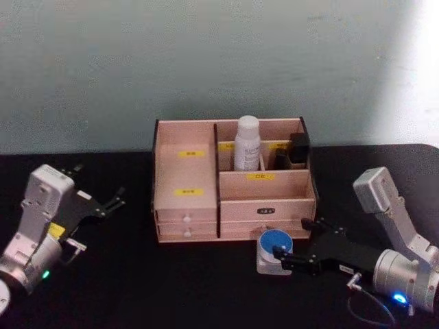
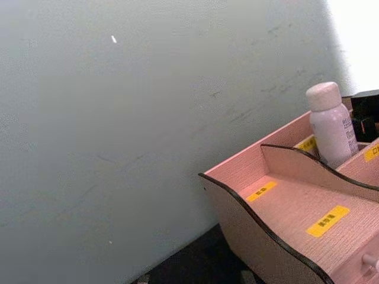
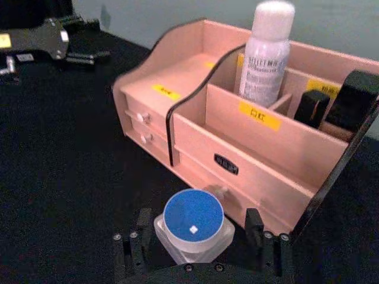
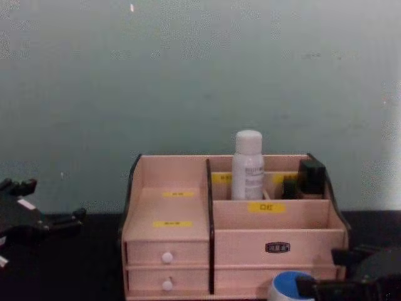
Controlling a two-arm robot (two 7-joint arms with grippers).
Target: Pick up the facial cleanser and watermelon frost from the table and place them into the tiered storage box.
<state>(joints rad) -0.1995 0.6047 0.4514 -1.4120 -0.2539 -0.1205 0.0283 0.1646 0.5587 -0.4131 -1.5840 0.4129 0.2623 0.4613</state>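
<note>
Between the spread, empty fingers of the right end effector, the watermelon frost sits on the desk, not yet lifted. Just beyond stands the tiered storage box, the facial cleanser already upright in a rear compartment, so the job looks half done. The left end effector is parked well away. Whether the fingers touch the jar is unclear, and the dark items beside the cleanser cannot be identified.

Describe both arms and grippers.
The left gripper and right gripper are black, on silver-grey arms with white boxy wrist modules. The left arm has a yellow sticker and green light; the right arm a blue light and thin looped cable.
</note>
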